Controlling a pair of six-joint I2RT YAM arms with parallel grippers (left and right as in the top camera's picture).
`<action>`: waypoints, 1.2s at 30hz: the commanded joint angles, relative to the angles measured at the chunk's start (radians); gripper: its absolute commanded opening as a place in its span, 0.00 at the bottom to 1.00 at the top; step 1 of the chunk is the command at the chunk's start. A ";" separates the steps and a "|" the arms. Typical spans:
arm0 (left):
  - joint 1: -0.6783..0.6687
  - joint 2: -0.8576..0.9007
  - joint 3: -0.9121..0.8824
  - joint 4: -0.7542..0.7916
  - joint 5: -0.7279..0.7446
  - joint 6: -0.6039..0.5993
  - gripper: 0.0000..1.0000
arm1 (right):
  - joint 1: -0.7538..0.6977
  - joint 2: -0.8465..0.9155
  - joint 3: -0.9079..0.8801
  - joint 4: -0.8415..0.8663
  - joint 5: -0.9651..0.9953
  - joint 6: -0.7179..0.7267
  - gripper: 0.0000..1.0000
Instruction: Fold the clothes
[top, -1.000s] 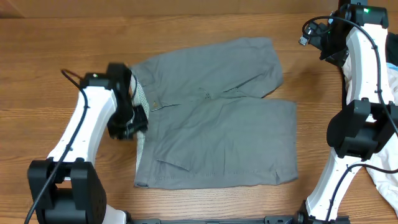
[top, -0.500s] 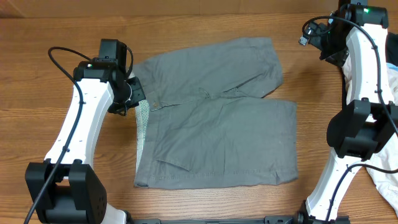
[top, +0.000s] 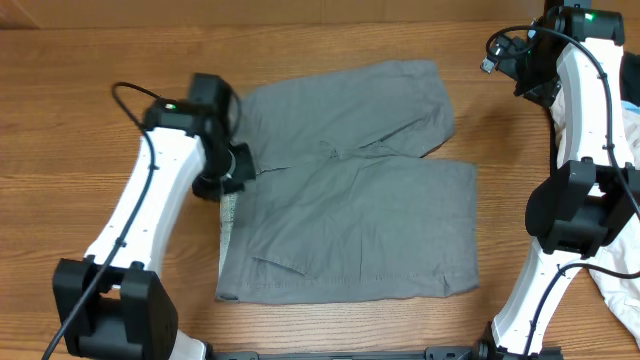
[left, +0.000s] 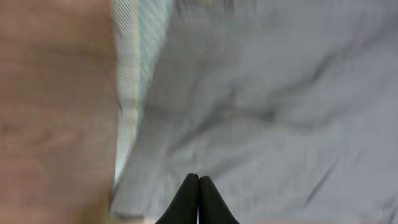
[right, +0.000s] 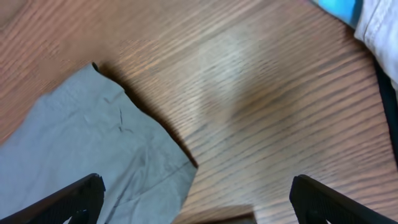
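One pair of gray shorts (top: 350, 210) lies spread on the wooden table (top: 60, 120).

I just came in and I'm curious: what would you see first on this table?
The big gray shorts spread out in the middle of the wooden table. The left gripper, jaws shut, is over their waistband edge, while the right gripper, jaws wide open, hangs off by the far leg's corner.

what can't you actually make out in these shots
1. Overhead: the left arm covers the top of the shorts' waistband and its own jaws.
2. Left wrist: motion blur; whether the shut jaws pinch any cloth is unclear.
3. Right wrist: the whitish garment and blue cloth are cut off by the frame's edge.
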 joint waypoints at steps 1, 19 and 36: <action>-0.082 -0.097 0.010 -0.067 -0.006 0.024 0.04 | 0.003 -0.032 0.021 0.036 -0.039 0.012 1.00; -0.263 -0.362 -0.027 -0.209 -0.120 -0.143 0.09 | -0.002 -0.041 0.013 -0.403 -0.117 -0.011 0.47; -0.261 -0.350 -0.317 0.058 -0.047 -0.199 0.32 | 0.039 -0.665 -0.860 -0.208 -0.117 0.171 0.45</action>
